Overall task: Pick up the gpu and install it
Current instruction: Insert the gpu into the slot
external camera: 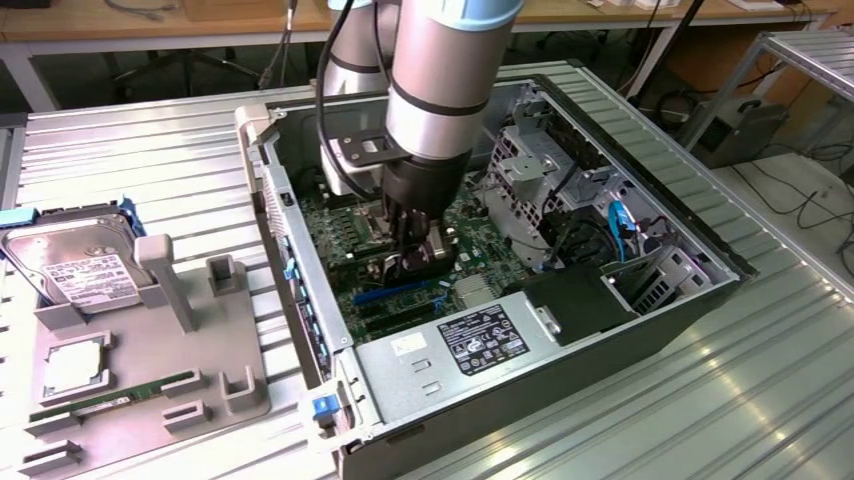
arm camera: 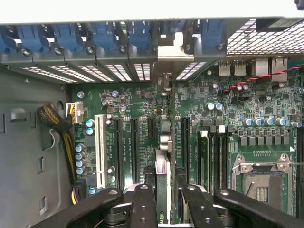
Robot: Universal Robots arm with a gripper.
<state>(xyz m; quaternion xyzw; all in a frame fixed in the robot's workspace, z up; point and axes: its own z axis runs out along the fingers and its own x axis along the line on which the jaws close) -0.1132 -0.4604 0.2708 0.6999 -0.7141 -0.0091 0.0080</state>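
One open computer case (external camera: 667, 300) holds the motherboard (arm camera: 142, 104); gripper (arm camera: 164, 194) inside, clamped on the gpu (arm camera: 163, 175) (edge-on, over a slot); hard drive (external camera: 74, 265) on the tray (external camera: 147, 400) outside

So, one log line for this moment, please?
gripper: shut on gpu | gpu: edge-on, upright, over motherboard slots | place: inside case

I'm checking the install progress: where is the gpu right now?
The gpu stands on edge between the end effector's fingers, inside the open computer case, over the motherboard's expansion slots, its bracket end toward the rear slot openings.
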